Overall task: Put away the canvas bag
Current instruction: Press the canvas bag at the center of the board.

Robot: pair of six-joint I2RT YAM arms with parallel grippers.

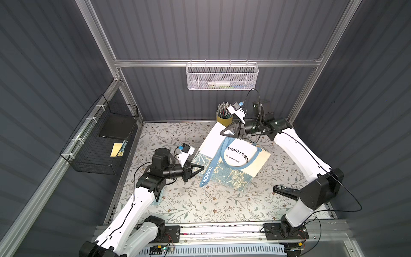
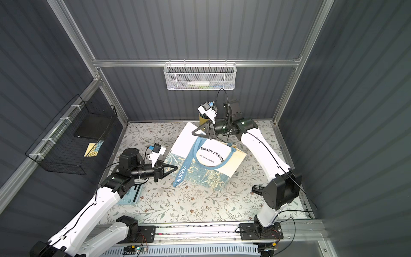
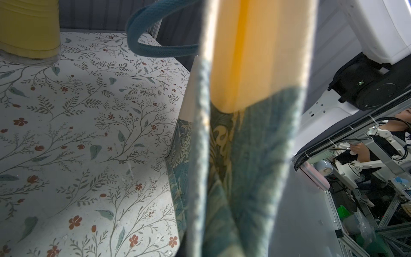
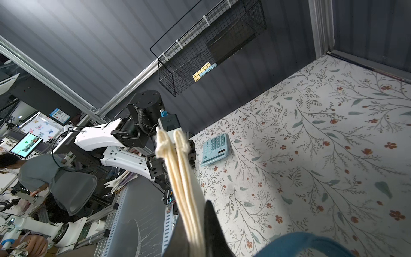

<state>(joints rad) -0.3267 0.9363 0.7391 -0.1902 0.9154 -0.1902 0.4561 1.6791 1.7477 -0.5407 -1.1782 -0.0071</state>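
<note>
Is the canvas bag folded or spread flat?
Folded: the canvas bag shows its printed panel overlapping a plain one; the right pincer grips stacked cream edges.

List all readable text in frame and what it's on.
"ENARY EXHIBITION": bag front; its start is hidden by the strap.
"WILLIAM MORRIS": bag front, just below that line.
"MORRIS": on the strap.
Too small to read: the calculator keys, the stapler label and the blue background sign.
</note>
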